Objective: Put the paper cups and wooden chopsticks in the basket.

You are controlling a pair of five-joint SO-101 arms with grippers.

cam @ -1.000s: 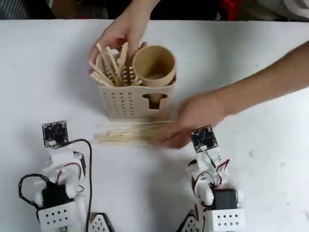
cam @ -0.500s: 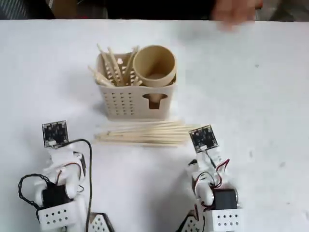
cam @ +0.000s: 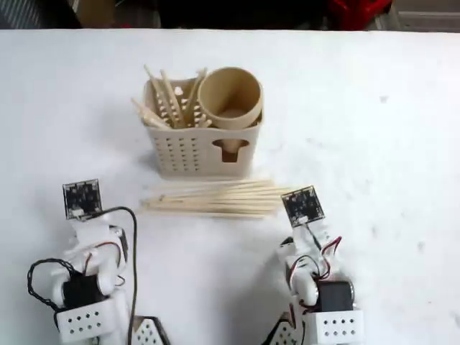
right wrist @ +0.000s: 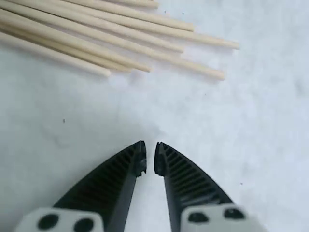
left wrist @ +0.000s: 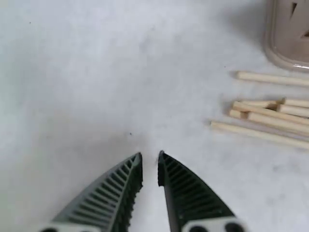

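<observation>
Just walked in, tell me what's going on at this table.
Nothing is being handled right now. The basket holds a paper cup and some wooden chopsticks, while a loose bundle of chopsticks lies on the table just in front of it. The left arm and right arm sit at the near edge, jaws slightly open and empty, near the bundle's two ends.

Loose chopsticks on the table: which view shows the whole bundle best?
High view: the full bundle of loose chopsticks lies on the table beside the basket, both ends visible. The left wrist view catches one end of the bundle, the right wrist view the other.
</observation>
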